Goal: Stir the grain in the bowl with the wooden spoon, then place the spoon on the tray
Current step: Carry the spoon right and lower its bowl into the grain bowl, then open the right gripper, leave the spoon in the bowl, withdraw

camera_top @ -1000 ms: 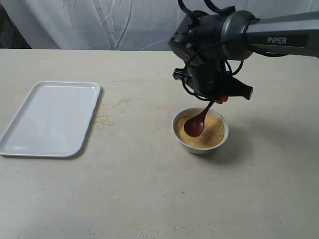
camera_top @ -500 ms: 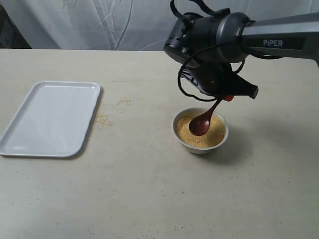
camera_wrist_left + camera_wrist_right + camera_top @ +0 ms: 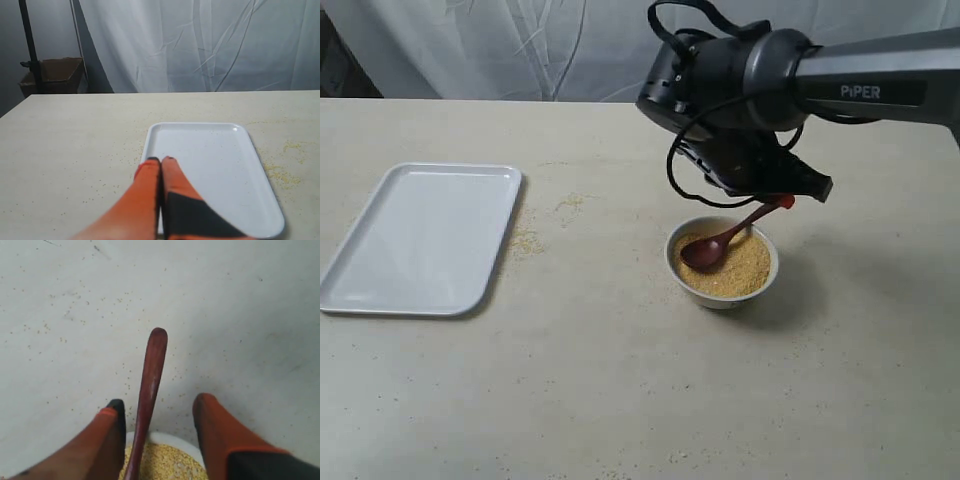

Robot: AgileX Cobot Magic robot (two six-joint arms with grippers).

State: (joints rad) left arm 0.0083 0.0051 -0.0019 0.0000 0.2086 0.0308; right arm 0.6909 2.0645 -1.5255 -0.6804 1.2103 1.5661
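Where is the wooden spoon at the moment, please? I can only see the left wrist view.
Observer: The wooden spoon is in the bowl, with its head resting on the grain.
Operator: Thank you. Is the right gripper clamped on it?
Observer: No. The right gripper is open; the handle lies between its spread fingers, not clamped.
Operator: Which way does the handle point?
Observer: In the exterior view it slants up over the bowl's rim on the side away from the tray.
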